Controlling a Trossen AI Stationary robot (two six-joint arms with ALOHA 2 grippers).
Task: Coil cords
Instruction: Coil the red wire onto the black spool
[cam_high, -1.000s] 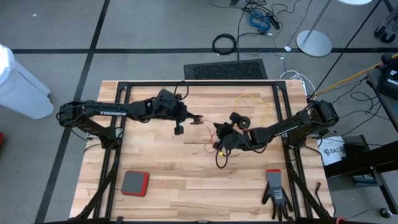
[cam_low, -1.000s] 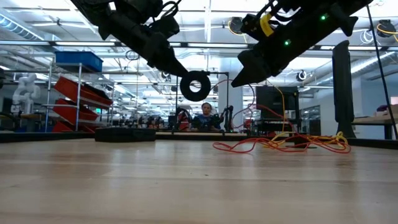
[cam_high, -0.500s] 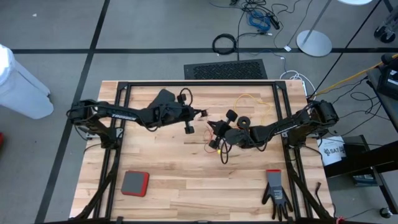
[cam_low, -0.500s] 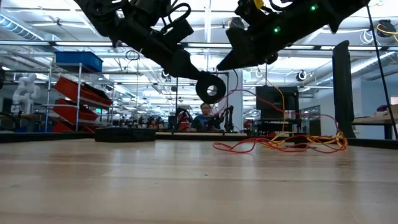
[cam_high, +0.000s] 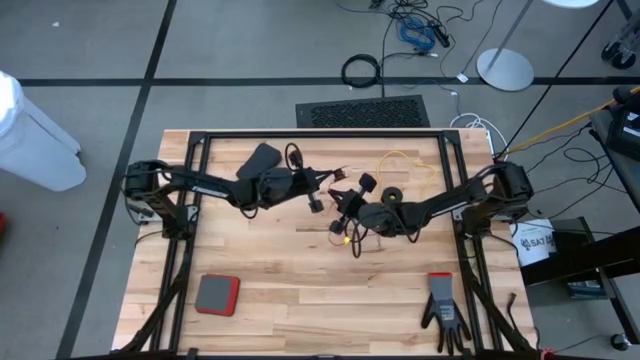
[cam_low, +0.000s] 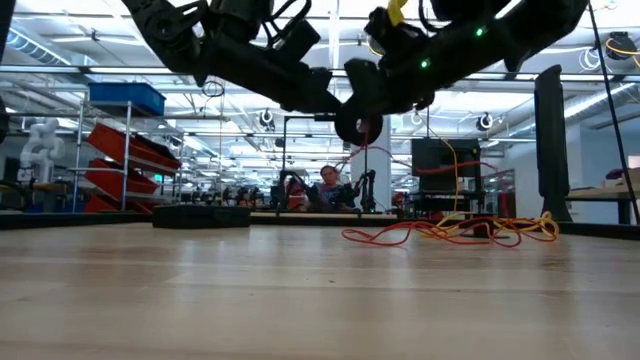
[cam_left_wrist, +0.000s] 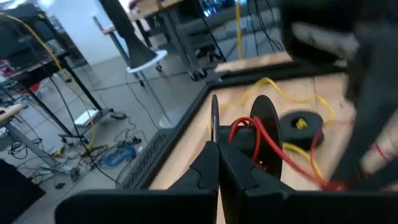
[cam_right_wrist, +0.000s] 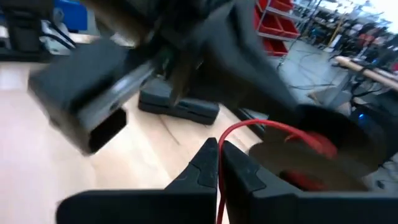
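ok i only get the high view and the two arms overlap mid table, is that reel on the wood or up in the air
Observer: Up in the air. In the low view the black reel hangs well above the table, between both arms.
Operator: who's got hold of it
Observer: The left gripper. Its wrist view shows the jaws shut on what looks like the reel's thin rim.
Operator: and the right one
Observer: The right gripper has its jaws shut on the red cord, which arcs over to the reel.
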